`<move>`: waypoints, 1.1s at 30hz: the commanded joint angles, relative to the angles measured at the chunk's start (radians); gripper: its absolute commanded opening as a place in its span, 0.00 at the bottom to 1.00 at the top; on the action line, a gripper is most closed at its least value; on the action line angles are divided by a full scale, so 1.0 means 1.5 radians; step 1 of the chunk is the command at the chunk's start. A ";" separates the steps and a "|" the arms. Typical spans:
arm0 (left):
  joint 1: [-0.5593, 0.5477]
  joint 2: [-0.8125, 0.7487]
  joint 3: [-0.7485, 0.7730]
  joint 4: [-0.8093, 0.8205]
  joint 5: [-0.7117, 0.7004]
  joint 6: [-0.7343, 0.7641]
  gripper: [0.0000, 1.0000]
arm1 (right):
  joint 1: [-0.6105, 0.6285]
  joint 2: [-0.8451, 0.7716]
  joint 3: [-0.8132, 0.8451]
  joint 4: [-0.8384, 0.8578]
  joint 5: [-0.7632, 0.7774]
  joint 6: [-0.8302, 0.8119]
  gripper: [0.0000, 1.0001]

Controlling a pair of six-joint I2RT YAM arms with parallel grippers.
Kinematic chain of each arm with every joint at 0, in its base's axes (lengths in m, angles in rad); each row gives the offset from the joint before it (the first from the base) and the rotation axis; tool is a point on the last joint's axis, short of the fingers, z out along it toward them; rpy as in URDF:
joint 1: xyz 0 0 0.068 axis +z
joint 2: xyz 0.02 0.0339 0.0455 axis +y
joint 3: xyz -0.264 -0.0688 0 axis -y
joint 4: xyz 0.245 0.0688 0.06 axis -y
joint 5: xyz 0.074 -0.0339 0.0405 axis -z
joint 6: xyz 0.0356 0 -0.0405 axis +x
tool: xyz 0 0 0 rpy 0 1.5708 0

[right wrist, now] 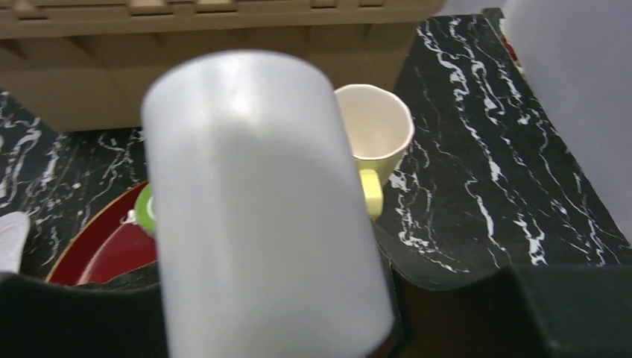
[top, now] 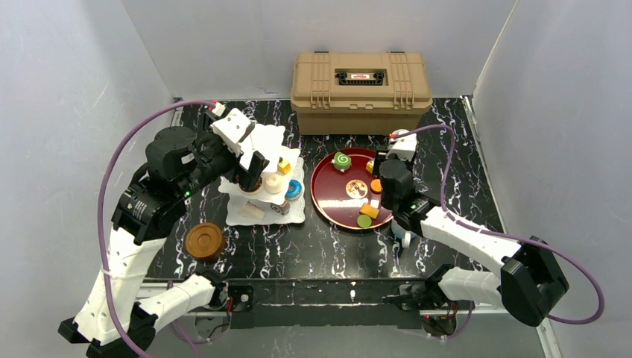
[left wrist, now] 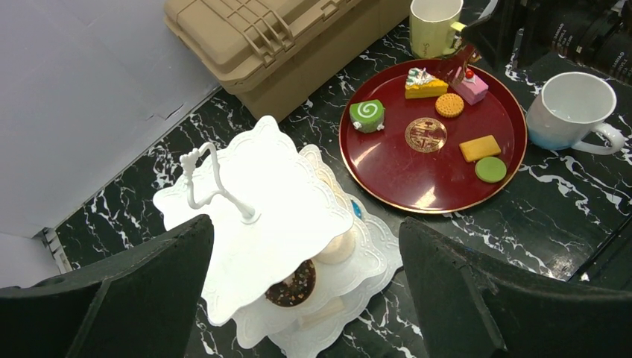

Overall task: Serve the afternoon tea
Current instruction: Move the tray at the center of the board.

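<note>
My left gripper [left wrist: 305, 224] hangs open above the white three-tier stand [left wrist: 253, 179], whose lower tiers hold a chocolate donut [left wrist: 292, 285] and a blue donut [top: 294, 189]. The green roll [left wrist: 367, 114], yellow cake [left wrist: 425, 84], pink cake [left wrist: 471, 88] and orange slab [left wrist: 479, 147] lie on the red tray [left wrist: 402, 171]. The white mug [left wrist: 570, 112] stands upright on the table right of the tray. A blurred grey-white cylinder fills the space between the parted fingers of my right gripper [right wrist: 279, 298]. The cream-yellow mug [right wrist: 373, 127] stands beyond it.
A tan case [top: 361, 82] sits at the back. A brown round coaster lies near the front left, beside the stand. Grey walls close in the table on the left, back and right. In the top view my right forearm covers most of the white mug.
</note>
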 commanded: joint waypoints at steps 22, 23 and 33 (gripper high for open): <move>0.001 -0.010 -0.006 0.006 0.014 0.009 0.92 | -0.051 -0.010 -0.062 -0.001 0.065 0.087 0.60; 0.001 -0.010 -0.006 0.006 0.012 0.011 0.92 | -0.052 -0.007 -0.062 0.001 0.063 0.089 0.60; 0.001 -0.024 -0.003 -0.001 -0.011 0.036 0.98 | -0.060 0.036 -0.057 0.028 0.039 0.095 0.54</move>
